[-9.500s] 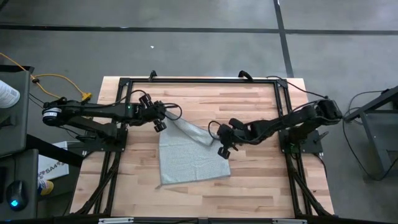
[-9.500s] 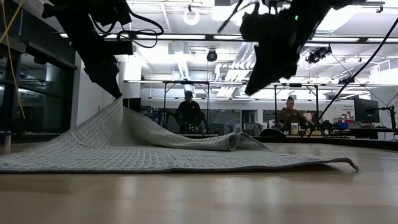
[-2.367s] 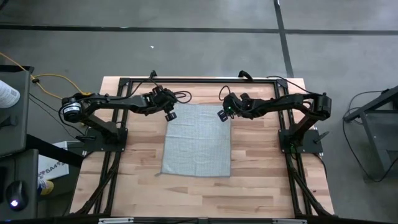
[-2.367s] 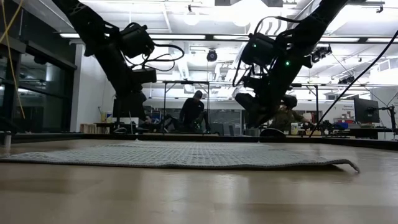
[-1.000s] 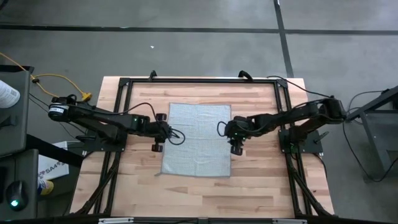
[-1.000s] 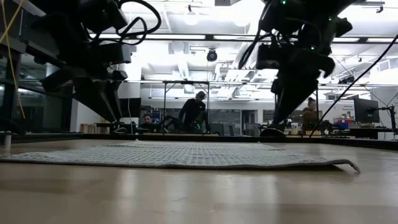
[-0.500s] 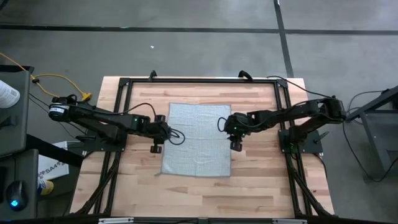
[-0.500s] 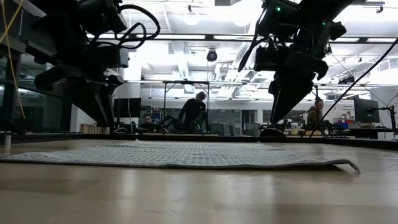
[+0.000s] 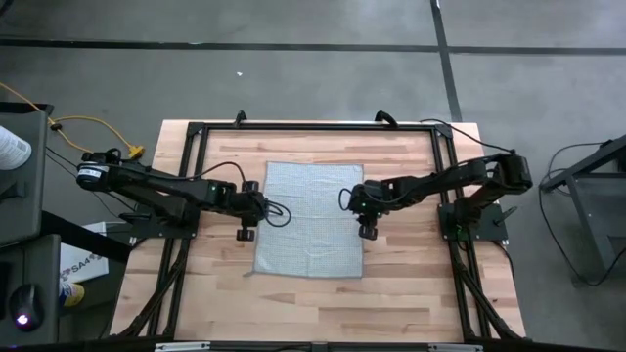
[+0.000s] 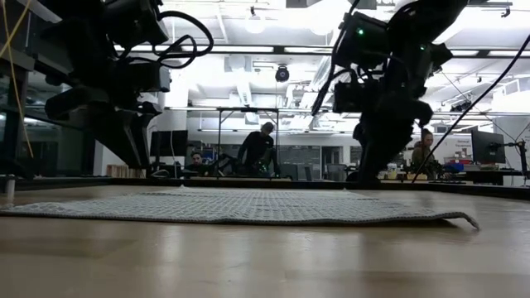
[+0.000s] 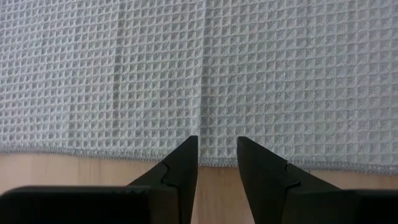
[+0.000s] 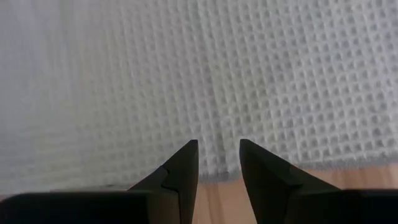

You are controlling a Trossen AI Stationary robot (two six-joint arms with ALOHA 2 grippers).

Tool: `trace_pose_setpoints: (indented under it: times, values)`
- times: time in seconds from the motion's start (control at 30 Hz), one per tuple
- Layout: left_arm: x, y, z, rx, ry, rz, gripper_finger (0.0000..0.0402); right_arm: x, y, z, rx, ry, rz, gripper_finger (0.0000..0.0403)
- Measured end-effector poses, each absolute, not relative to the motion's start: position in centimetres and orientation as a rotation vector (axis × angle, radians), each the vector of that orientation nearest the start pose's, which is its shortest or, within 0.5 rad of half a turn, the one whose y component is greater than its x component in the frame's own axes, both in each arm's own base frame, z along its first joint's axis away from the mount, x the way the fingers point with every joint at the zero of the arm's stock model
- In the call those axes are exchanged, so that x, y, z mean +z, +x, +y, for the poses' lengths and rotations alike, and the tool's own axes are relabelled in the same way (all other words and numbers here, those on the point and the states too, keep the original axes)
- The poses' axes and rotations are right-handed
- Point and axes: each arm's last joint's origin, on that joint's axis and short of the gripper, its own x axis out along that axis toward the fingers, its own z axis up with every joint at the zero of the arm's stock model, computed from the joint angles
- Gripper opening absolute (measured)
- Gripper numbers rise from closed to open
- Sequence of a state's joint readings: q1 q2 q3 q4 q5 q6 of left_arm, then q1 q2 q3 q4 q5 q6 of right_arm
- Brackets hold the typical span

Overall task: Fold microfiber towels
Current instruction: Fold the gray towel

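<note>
At the cloth's left edge the left claw (image 9: 248,209) hovers lower than before, fingers narrowly parted. Between both claws, the microfiber towel (image 9: 310,219) lies flat mid-surface (image 9: 411,284). Opposite, the right claw (image 9: 365,208), narrowly parted, has edged inward; bare wood surrounds the towel.

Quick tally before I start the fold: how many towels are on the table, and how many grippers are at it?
Microfiber towels: 1, grey-blue, spread flat on the wooden table.
Grippers: 2, the left gripper at the towel's left edge and the right gripper at its right edge, both with jaws open.
Total: 3.
</note>
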State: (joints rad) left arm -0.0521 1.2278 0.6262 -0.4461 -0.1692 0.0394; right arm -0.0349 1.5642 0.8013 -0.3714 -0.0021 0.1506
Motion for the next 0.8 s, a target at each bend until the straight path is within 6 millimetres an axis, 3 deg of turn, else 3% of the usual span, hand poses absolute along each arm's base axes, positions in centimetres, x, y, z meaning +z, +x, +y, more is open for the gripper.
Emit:
trace_pose_setpoints:
  times: [0.53, 0.8]
  values:
    - [17.9, 21.5, -0.6, 0.099, 0.124, 1.042, 0.0111, 15.0, 27.8, -1.1, -0.104, 0.147, 1.144, 0.0111]
    - [17.9, 21.5, -0.6, 0.103, 0.117, 1.041, 0.0111, 13.2, 28.5, -1.1, -0.101, 0.14, 1.182, 0.0123]
